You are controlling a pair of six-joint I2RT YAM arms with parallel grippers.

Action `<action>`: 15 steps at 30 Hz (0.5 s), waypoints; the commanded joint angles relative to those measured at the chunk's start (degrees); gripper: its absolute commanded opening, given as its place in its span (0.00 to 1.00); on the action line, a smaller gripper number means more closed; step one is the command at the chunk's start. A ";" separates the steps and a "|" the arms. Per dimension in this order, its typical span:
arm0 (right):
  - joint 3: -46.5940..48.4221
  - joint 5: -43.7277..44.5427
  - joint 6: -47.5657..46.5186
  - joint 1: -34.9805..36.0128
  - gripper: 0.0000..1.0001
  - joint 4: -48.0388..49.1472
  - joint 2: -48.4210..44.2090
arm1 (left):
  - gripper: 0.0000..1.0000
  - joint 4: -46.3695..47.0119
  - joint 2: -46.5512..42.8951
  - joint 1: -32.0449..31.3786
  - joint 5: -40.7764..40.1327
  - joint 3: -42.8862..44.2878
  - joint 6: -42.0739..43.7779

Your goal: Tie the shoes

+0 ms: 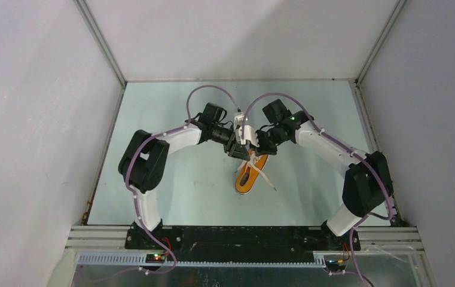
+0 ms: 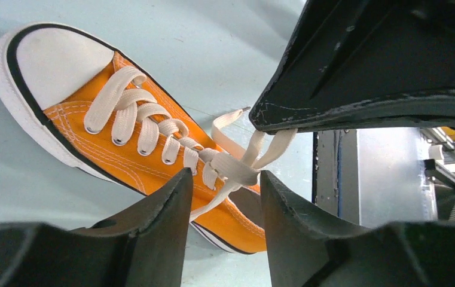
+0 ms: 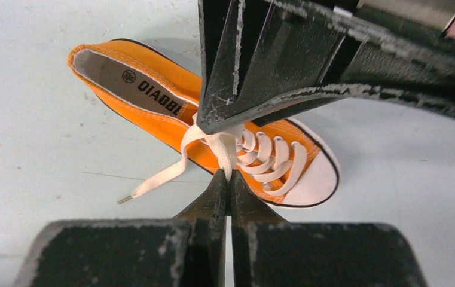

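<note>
Left fingers (image 2: 153, 233) apart, right fingers (image 3: 211, 212) together

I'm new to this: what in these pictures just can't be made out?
- Top view: orange canvas sneaker toe and knot, under left gripper and right gripper.
- Left wrist view: its heel, behind that gripper's fingers.
- Right wrist view: where the white laces lead upward, behind left gripper.

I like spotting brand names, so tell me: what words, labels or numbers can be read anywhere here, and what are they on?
Black capital letters on the insole of the orange shoe: they look like "QIAOBI" to the right wrist camera but are partly hidden by the shoe's edge, so I cannot read them for sure.
Small round logo beside them: too small to make out.
No other writing shows in any view.
</note>
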 commanded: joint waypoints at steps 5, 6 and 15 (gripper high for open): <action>2.03 -1.34 7.63 0.15 0.00 -1.58 1.31 | 0.56 -2.88 -3.35 -1.23 -3.33 0.61 6.23; 2.04 -1.31 8.09 0.16 0.00 -1.23 1.44 | 0.57 -3.10 -3.30 -1.29 -3.73 0.58 6.25; 1.98 -1.11 10.35 0.11 0.00 0.21 2.05 | 0.60 0.51 -4.51 -2.41 -5.23 -1.84 6.09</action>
